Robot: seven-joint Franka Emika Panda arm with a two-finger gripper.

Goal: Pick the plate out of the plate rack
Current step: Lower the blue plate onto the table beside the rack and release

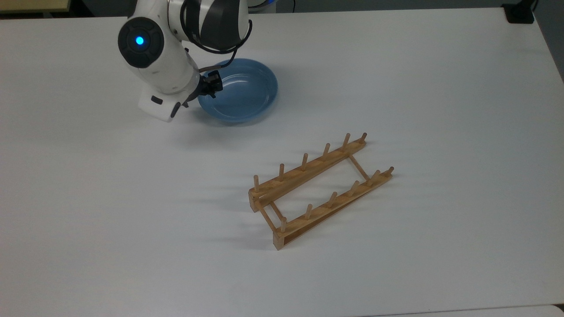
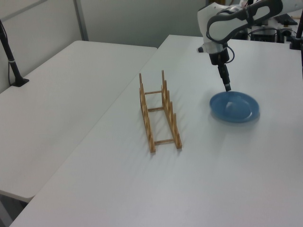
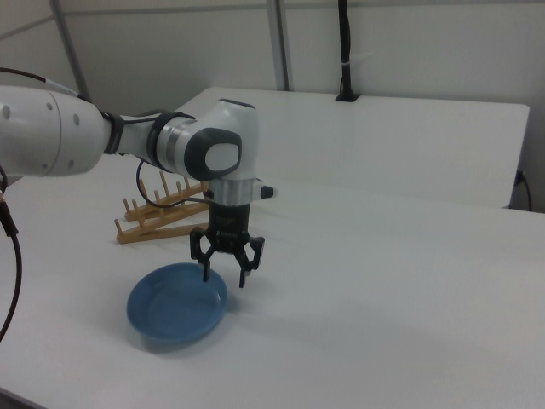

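Observation:
The light-blue plate point(image 1: 243, 91) point(image 2: 235, 106) point(image 3: 174, 305) lies flat on the white table, apart from the rack. My gripper point(image 1: 211, 84) point(image 2: 227, 87) point(image 3: 224, 277) hangs open just over the plate's rim, on the top view's left side of it. In the right view its two fingers are spread, one over the plate's inside and one outside the rim, holding nothing. The wooden plate rack point(image 1: 317, 189) point(image 2: 158, 111) point(image 3: 162, 217) stands with nothing in it, below and to the right of the plate in the top view.
A black block point(image 1: 520, 13) sits at the table's far right corner in the top view. A second white table point(image 2: 57, 109) stands beside this one, with a black post point(image 2: 12, 61) point(image 3: 345, 51) clamped on it. Cables point(image 1: 220, 48) trail from the arm above the plate.

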